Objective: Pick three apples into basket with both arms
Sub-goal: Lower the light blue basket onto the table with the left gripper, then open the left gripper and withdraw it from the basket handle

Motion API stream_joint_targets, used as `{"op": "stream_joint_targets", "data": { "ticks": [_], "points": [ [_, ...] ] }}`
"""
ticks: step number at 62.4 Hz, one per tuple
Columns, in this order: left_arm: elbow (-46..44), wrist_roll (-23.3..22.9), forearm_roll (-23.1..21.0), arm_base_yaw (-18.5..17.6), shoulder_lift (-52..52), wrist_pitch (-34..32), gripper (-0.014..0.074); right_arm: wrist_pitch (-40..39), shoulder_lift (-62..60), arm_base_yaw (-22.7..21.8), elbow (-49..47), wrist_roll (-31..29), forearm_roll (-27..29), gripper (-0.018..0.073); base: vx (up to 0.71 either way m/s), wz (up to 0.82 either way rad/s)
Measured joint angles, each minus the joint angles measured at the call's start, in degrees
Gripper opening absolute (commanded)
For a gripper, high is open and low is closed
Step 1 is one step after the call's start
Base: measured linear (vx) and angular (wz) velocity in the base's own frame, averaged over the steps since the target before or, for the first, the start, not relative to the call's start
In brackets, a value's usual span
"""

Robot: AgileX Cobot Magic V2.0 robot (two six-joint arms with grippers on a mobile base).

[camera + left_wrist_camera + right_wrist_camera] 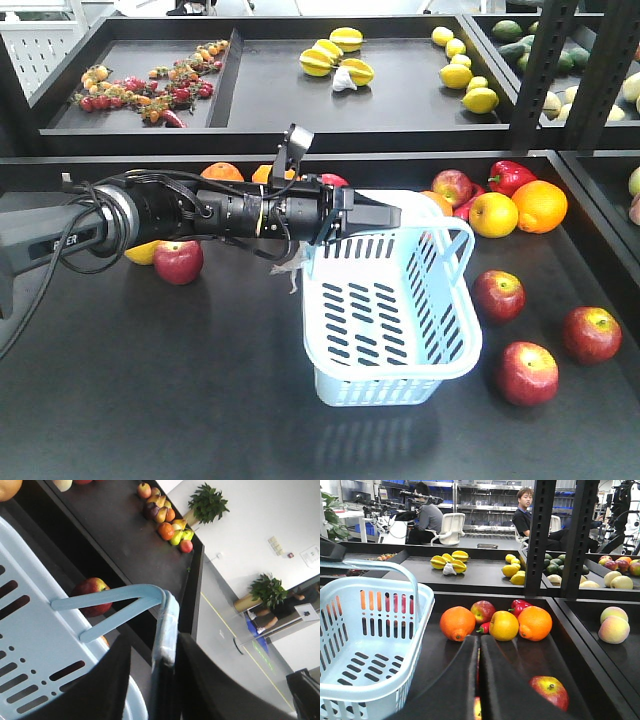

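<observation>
The pale blue basket [390,300] stands in the middle of the dark table and is empty inside. My left gripper [385,215] reaches in from the left and is shut on the basket's raised handle [167,622]. Three dark red apples lie right of the basket [498,295] [590,333] [527,372]. Another red apple [178,262] lies under the left arm. My right gripper [480,642] is shut and empty, low over the table right of the basket [370,645]. One red apple [550,690] lies just right of its fingers. The right gripper does not show in the front view.
Oranges [457,622] [535,622], a yellow apple [503,625], a red apple [483,611] and a red pepper [520,607] sit against the back rim. A raised shelf behind holds starfruit [335,55] and lemons [465,75]. A black post [537,535] stands at the right.
</observation>
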Motion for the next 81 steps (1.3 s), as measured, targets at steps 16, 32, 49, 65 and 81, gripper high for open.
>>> {"op": "stream_joint_targets", "data": {
  "ticks": [16, 32, 49, 65, 81],
  "points": [
    [0.0, 0.2, 0.0, 0.0, 0.0, -0.1, 0.0524, 0.0, 0.0, 0.0, 0.0, 0.0, 0.0, -0.0004, 0.0, 0.0],
    [-0.2, 0.2, -0.8, 0.0, 0.0, -0.2, 0.0616, 0.0, 0.0, 0.0, 0.0, 0.0, 0.0, -0.0004, 0.0, 0.0],
    [-0.2, -0.1, -1.1, 1.3, 0.0, -0.2, 0.054, 0.0, 0.0, 0.0, 0.0, 0.0, 0.0, -0.0004, 0.0, 0.0],
    [-0.2, -2.5, -1.1, 4.6, -1.1, -5.8, 0.0356, 0.0, 0.0, 0.0, 0.0, 0.0, 0.0, -0.0004, 0.0, 0.0],
    [-0.2, -4.7, 3.1, 8.5, -5.3, -10.3, -0.001, 0.0, 0.0, 0.0, 0.0, 0.0, 0.0, -0.0004, 0.0, 0.0]
  ]
}}
